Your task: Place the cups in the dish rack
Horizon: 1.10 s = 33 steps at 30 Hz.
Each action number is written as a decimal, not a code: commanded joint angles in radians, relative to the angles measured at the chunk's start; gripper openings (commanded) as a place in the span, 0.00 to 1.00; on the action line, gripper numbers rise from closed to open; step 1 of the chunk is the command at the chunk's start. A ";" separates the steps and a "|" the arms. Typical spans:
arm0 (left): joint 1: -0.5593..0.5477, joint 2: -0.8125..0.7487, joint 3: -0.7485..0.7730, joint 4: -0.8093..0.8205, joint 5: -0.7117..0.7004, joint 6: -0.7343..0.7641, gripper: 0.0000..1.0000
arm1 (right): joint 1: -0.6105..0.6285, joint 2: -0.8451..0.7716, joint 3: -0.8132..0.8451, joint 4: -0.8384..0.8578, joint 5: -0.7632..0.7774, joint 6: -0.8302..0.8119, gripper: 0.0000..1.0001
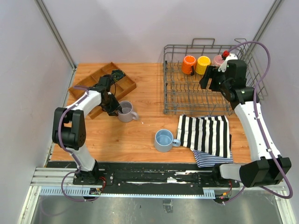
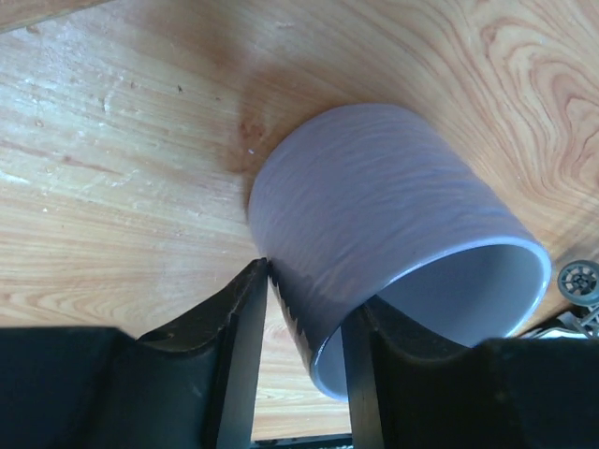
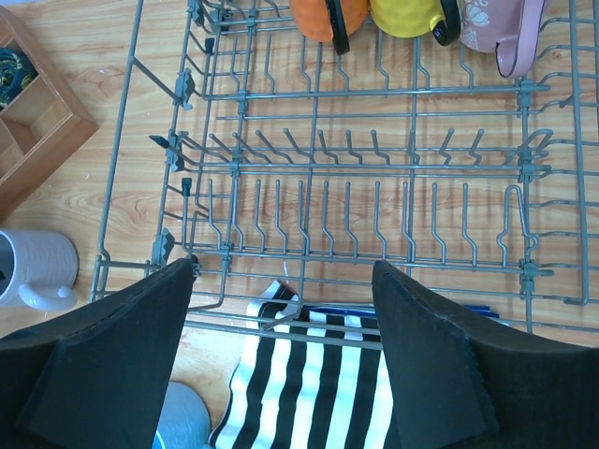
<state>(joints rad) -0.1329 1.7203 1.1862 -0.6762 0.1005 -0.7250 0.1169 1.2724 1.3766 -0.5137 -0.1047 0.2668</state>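
Note:
The grey cup [image 1: 125, 112] [image 2: 374, 206] stands on the table left of centre. My left gripper [image 1: 117, 108] [image 2: 309, 290] straddles its rim, one finger outside the wall, one inside, jaws partly closed with a sliver of gap showing. The light blue cup [image 1: 163, 140] [image 3: 182, 416] sits upright near the front middle. In the dish rack [image 1: 164, 79] [image 3: 374, 168], orange [image 1: 188, 64] [image 3: 318, 14], yellow [image 1: 202, 64] [image 3: 407, 17] and pink [image 1: 217, 59] [image 3: 501, 23] cups line the back row. Above the rack's front, my right gripper [image 1: 210, 79] [image 3: 283, 271] hangs open and empty.
A black-and-white striped towel [image 1: 208, 135] [image 3: 318, 383] lies in front of the rack. A compartmented wooden tray [image 1: 100, 77] [image 3: 37, 131] sits at the back left, just behind my left arm. Walls enclose the table on three sides.

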 commanded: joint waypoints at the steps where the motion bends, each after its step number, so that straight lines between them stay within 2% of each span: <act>1: -0.015 0.030 0.024 -0.016 -0.043 0.019 0.33 | 0.003 -0.027 -0.003 0.004 -0.003 0.005 0.78; 7: -0.020 0.058 0.048 -0.020 -0.037 0.033 0.02 | 0.003 -0.010 0.011 -0.004 -0.014 -0.001 0.78; 15: -0.020 0.037 0.139 0.017 0.016 0.109 0.01 | 0.003 0.063 0.113 -0.105 -0.106 -0.011 0.78; 19: -0.017 -0.023 0.213 0.109 0.128 0.136 0.01 | 0.002 0.104 0.199 -0.193 -0.159 0.019 0.78; 23: -0.017 -0.066 0.248 0.294 0.262 0.087 0.00 | 0.001 0.137 0.264 -0.247 -0.269 0.101 0.78; 26: -0.021 -0.078 0.253 0.478 0.355 0.040 0.01 | 0.001 0.151 0.267 -0.230 -0.407 0.221 0.78; 30: -0.037 -0.076 0.238 0.807 0.440 -0.042 0.01 | 0.001 0.147 0.175 -0.067 -0.638 0.462 0.77; 33: -0.064 -0.051 0.244 1.025 0.473 -0.120 0.01 | 0.002 0.136 0.088 0.075 -0.757 0.611 0.77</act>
<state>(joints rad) -0.1627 1.6913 1.3914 -0.1139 0.4252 -0.7139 0.1169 1.4128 1.5463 -0.6060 -0.6254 0.6075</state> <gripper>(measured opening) 0.115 0.776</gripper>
